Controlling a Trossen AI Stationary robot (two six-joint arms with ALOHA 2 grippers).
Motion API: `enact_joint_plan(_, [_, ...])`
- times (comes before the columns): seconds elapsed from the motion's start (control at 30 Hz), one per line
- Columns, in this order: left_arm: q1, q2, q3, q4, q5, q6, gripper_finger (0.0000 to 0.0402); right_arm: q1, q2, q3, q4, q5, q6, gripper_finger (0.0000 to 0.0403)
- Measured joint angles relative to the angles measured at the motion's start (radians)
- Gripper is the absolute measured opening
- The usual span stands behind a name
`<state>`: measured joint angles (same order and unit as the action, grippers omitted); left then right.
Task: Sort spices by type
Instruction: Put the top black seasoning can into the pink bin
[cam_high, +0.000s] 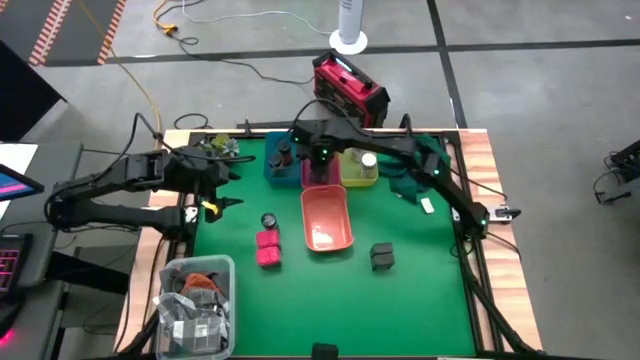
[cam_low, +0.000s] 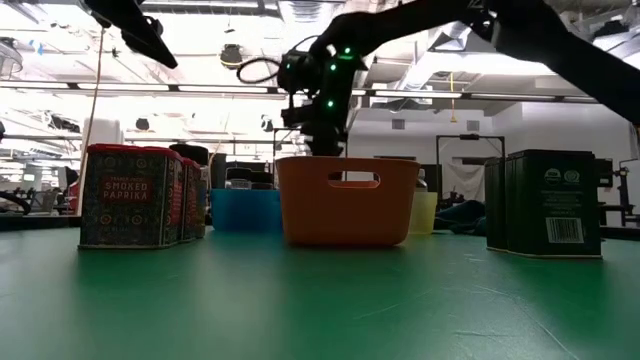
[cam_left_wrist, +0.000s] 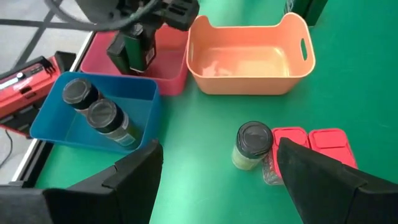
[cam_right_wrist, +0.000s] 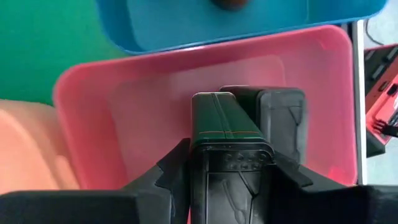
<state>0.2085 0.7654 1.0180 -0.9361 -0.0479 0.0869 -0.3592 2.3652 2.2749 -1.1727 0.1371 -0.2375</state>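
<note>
My right gripper (cam_high: 322, 160) reaches over the pink bin (cam_right_wrist: 124, 99) at the table's far side, shut on a dark grey boxy pack (cam_right_wrist: 227, 124). A second dark pack (cam_right_wrist: 283, 118) shows close beside it in the pink bin. Two dark round jars (cam_left_wrist: 81, 93) lie in the blue bin (cam_left_wrist: 56, 127). On the cloth sit a dark-lidded jar (cam_left_wrist: 252, 144), two magenta blocks (cam_left_wrist: 311, 142) and two more dark packs (cam_high: 382, 256). My left gripper (cam_left_wrist: 217, 180) hangs open at the left, touching nothing. My right gripper pinches the dark pack's two opposite sides (cam_right_wrist: 198, 134) between its two fingers. The fingers come from above and point steeply down. The pack hangs upright below them in the pink bin's mouth (cam_left_wrist: 138, 53); whether its bottom touches the bin's floor, I cannot tell.
The salmon bin (cam_high: 327, 222) stands mid-table, just in front of the pink one. The yellow bin (cam_high: 358, 170) holds a white-capped bottle (cam_high: 369, 159). A clear bin (cam_high: 197, 300) of oddments sits at the near left. A red case (cam_high: 348, 88) lies beyond the far edge.
</note>
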Motion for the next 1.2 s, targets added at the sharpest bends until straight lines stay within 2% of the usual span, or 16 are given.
enact_joint_plan(0.17, [0.0, 0.0, 0.0, -0.015, 0.021, -0.004, 0.0302, -0.017, 0.027, 0.029, -0.025, -0.002, -0.003, 0.0181])
enact_joint_plan(0.47, [0.0, 0.0, 0.0, -0.017, 0.021, -0.004, 0.0302, -0.016, 0.027, 0.03, -0.024, -0.002, -0.007, 0.0246])
enact_joint_plan(0.67, [0.0, 0.0, 0.0, -0.017, 0.02, -0.004, 0.0302, -0.014, 0.011, 0.03, -0.034, 0.0, -0.007, 0.0249])
enact_joint_plan(0.87, [0.0, 0.0, 0.0, -0.017, 0.021, -0.001, 0.0302, 0.001, -0.105, 0.031, -0.078, 0.025, 0.035, 0.025])
enact_joint_plan(1.03, [0.0, 0.0, 0.0, -0.017, 0.055, -0.001, 0.0302, 0.102, -0.164, 0.024, -0.217, 0.027, 0.117, 0.025])
enact_joint_plan(1.2, [0.0, 0.0, -0.001, -0.016, 0.099, 0.003, 0.0302, 0.298, -0.22, -0.069, -0.273, 0.025, 0.226, 0.025])
